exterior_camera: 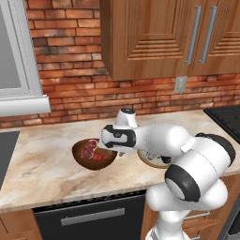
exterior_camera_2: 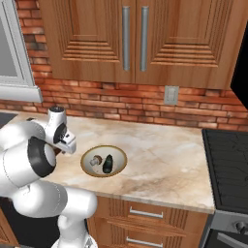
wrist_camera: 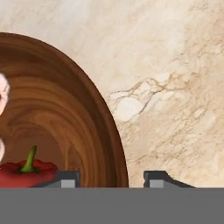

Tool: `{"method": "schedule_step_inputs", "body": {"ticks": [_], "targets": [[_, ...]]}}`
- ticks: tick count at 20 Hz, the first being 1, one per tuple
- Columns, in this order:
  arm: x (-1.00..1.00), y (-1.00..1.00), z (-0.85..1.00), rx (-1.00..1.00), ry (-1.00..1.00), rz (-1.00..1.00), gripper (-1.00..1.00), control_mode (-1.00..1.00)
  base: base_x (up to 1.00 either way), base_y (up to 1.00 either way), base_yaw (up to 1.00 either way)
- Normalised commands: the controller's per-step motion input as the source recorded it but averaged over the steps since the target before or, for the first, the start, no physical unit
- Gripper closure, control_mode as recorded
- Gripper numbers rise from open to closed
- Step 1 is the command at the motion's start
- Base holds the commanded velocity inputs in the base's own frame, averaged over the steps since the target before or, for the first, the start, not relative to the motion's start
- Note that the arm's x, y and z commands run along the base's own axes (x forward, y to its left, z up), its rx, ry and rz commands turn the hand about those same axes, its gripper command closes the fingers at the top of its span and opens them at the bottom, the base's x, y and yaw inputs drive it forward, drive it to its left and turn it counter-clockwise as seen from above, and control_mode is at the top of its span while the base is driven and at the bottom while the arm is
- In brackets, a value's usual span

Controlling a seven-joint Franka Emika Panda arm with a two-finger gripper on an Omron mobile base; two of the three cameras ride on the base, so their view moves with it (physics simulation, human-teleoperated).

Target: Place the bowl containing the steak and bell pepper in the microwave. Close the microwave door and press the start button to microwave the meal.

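Two small dark finger tips of the gripper [wrist_camera: 112, 178] stand nearest in the hand view, one on each side of the rim of the round, deep, dark-brown wooden bowl [wrist_camera: 65, 113]. One tip is inside the bowl, the other is outside over the beige marble counter [wrist_camera: 175, 87]. The jaws are parted around the bowl wall, but whether they already press on it I cannot tell. Inside the bowl, close to the inner tip, lies the small bright red bell pepper [wrist_camera: 26, 173] with its green stem pointing up.

From the left base view, the bowl [exterior_camera: 93, 154] rests on the counter [exterior_camera: 47, 159], and the flat pink-red steak [exterior_camera: 89, 148] lies in it, with the pepper [exterior_camera: 98, 156] just beside the steak. The white arm's hand [exterior_camera: 117, 138] is over the bowl's right edge. Near the bowl, behind the arm, stands a shallow cream dish with tan rim [exterior_camera_2: 103, 161], holding some dark bits.
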Motion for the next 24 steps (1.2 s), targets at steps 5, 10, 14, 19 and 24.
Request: {"method": "schedule_step_inputs", "body": {"ticks": [5,10,14,19,24], "targets": [[0.00,0.00,0.00,0.00,0.00,0.00,1.00,-1.00,0.00,0.00,0.00],[-0.14,-0.04,0.13,0.02,-0.02,0.00,1.00,-1.00,0.00,0.00,0.00],[-0.32,-0.23,0.64,0.05,-0.09,0.00,1.00,-1.00,0.00,0.00,0.00],[-0.39,-0.56,0.98,0.12,-0.07,0.00,1.00,-1.00,0.00,0.00,0.00],[-0.54,-0.79,0.52,0.06,-0.01,-0.06,1.00,-1.00,0.00,0.00,0.00]]}}
